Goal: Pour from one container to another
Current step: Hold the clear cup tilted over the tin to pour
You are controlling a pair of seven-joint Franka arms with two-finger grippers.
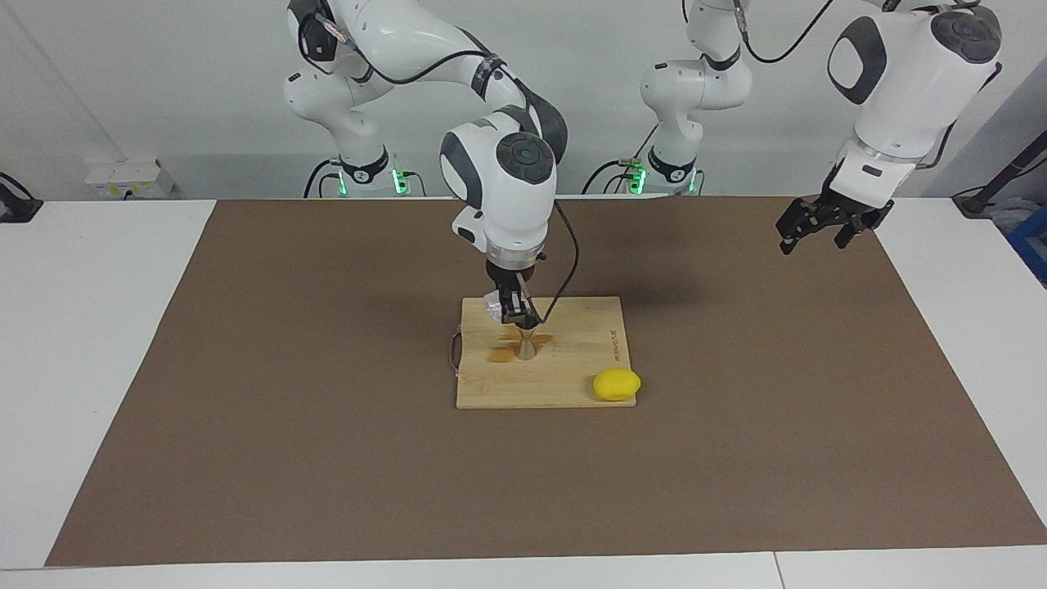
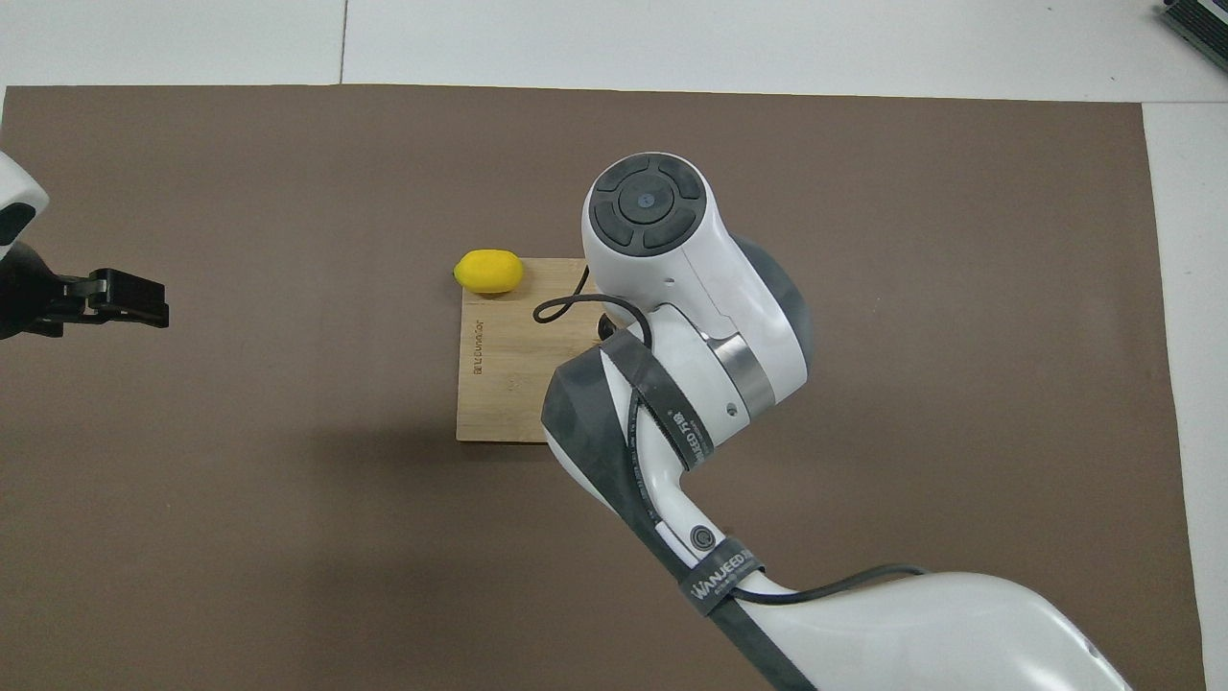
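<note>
The glass cup [image 1: 492, 306] is in my right gripper [image 1: 514, 315], whose fingers are closed on it over the bamboo cutting board [image 1: 572, 376]. It is tipped, but it is so small and clear against my dark fingers that I cannot make out which way its mouth points. Just below it, toward the board's middle, the steel jigger [image 1: 527, 342] stands upright on the board, long axis vertical, its upper cone directly under my fingertips. Whether the cup's rim touches the jigger I cannot tell. A brownish wet patch [image 1: 501, 354] lies on the wood beside the jigger's foot, toward my right arm's end of the tabletop.

A yellow lemon [image 1: 617, 384] sits at the board's corner farthest from me, toward the left arm's end, overhanging the edge onto the brown mat [image 1: 245, 409]. It is well apart from the jigger and blocks nothing. A thin cord loop [image 1: 454, 352] hangs off the board's other short edge.

In the overhead view my own right wrist and forearm cover the cup, the jigger and half the board [image 2: 499, 374]; only the lemon [image 2: 489, 271] and the printed edge stay clear.

My left gripper [image 1: 826, 225] waits with its fingers spread, holding nothing, raised over the mat near the left arm's end; the overhead view shows most of it at the edge [image 2: 115, 297].
</note>
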